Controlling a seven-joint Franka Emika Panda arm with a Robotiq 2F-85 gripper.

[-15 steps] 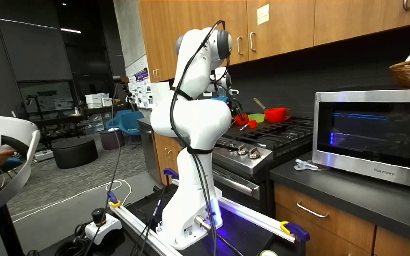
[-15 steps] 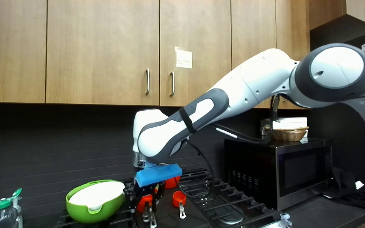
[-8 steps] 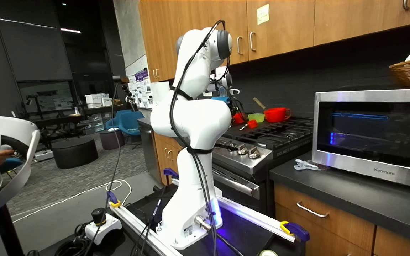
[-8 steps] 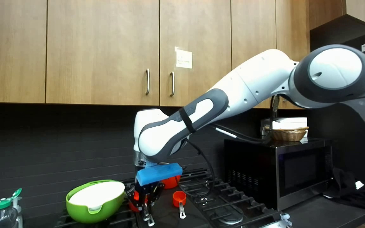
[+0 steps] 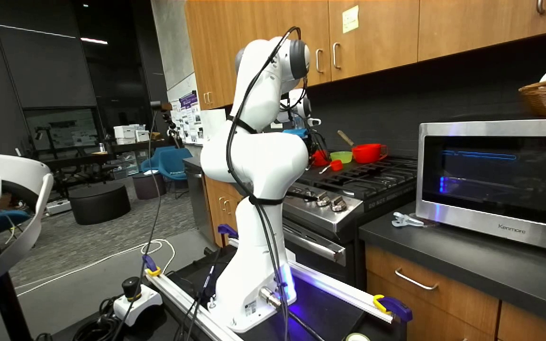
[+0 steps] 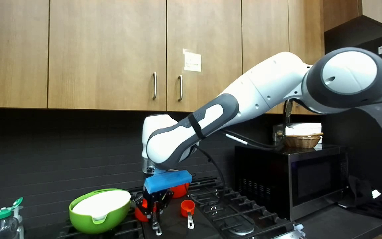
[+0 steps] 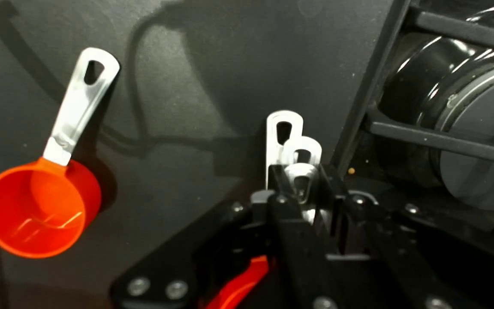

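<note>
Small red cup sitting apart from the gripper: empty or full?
Empty, by the look of it: in the wrist view the small red cup shows bare red inside walls and bottom, with only glare on them.

Red measuring cups (image 6: pixel 140 214) are bunched at the left edge of the flat dark stove plate (image 6: pixel 177 225) in an exterior view. Their silvery metal handles (image 7: pixel 288 151), three with slotted ends in the wrist view, overlap and point towards the plate's front edge; the uppermost is gripped. The bowls (image 7: pixel 245 282) are mostly hidden there.
</note>
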